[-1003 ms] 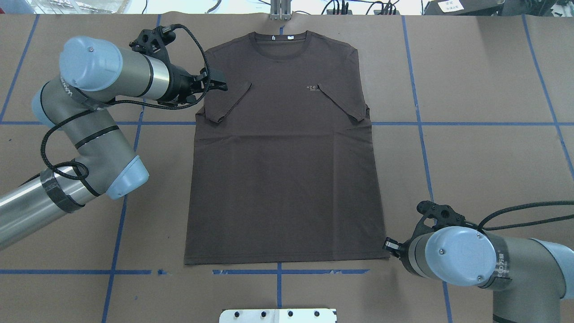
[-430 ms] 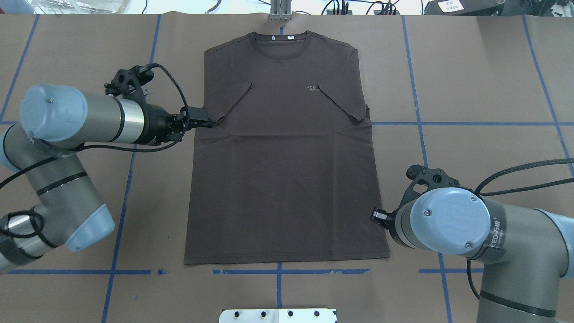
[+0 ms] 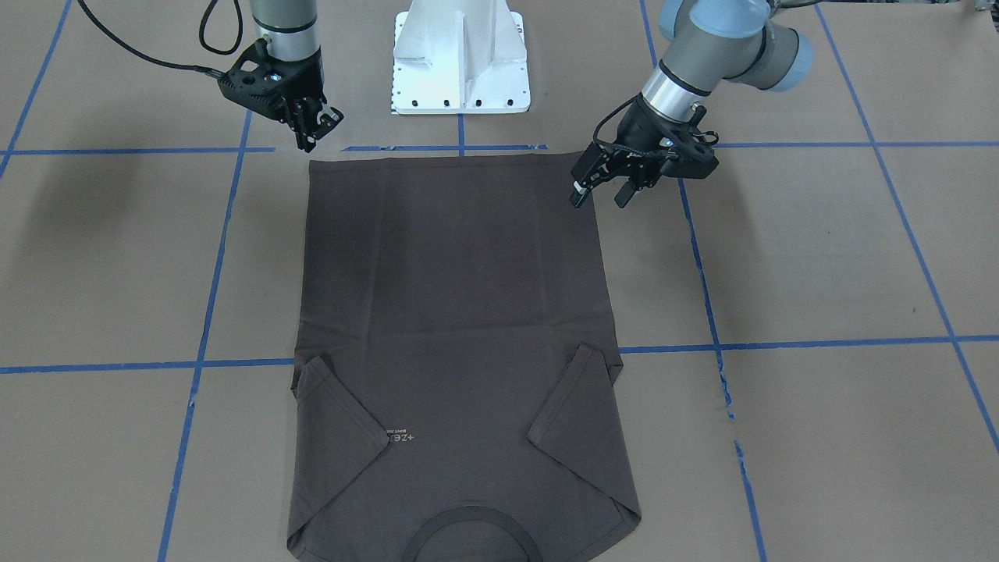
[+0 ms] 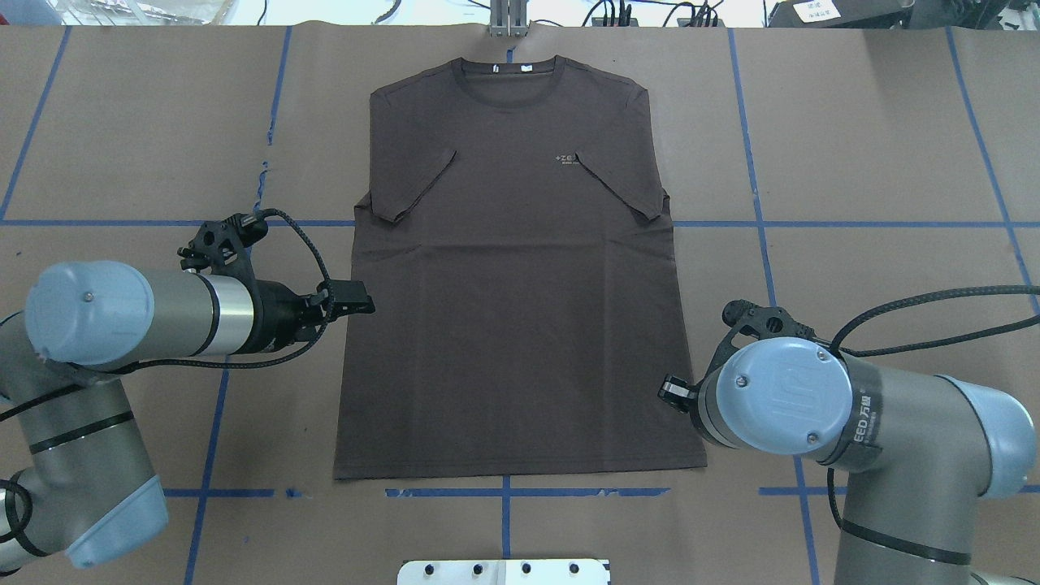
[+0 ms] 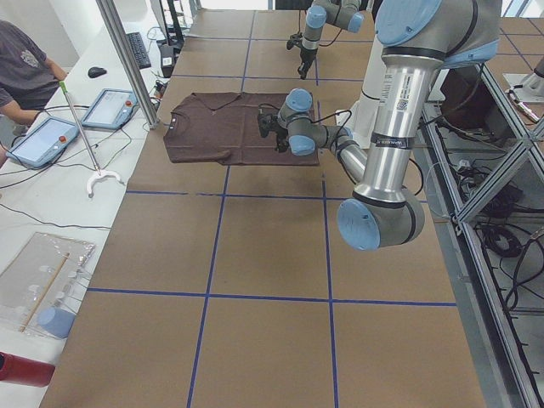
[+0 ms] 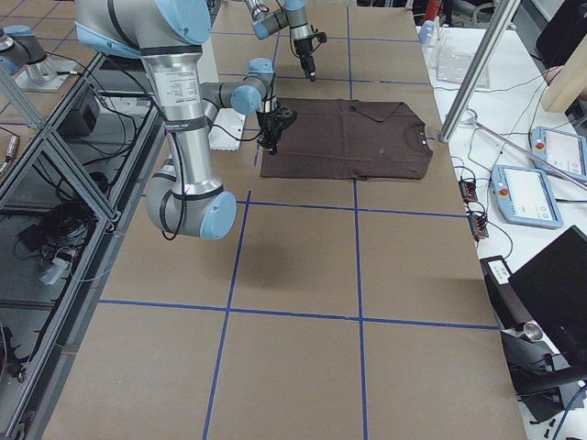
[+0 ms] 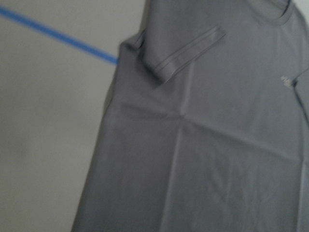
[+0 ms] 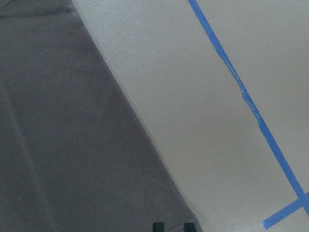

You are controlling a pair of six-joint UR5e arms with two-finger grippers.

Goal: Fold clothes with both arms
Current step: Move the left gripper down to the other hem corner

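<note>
Left pincer (image 3: 599,195) has slid from the sleeve down the T-shirt's (image 3: 453,297) side, jaws spread; right pincer (image 3: 318,129), jaws still shut, hovers beside the hem corner.

Overhead and front-facing cameras look steeply down from opposite sides of the tabletop (image 4: 853,122); two end cameras look along it from afar; wrist cameras sit close above the T-shirt (image 7: 217,145), shown in every view.
</note>
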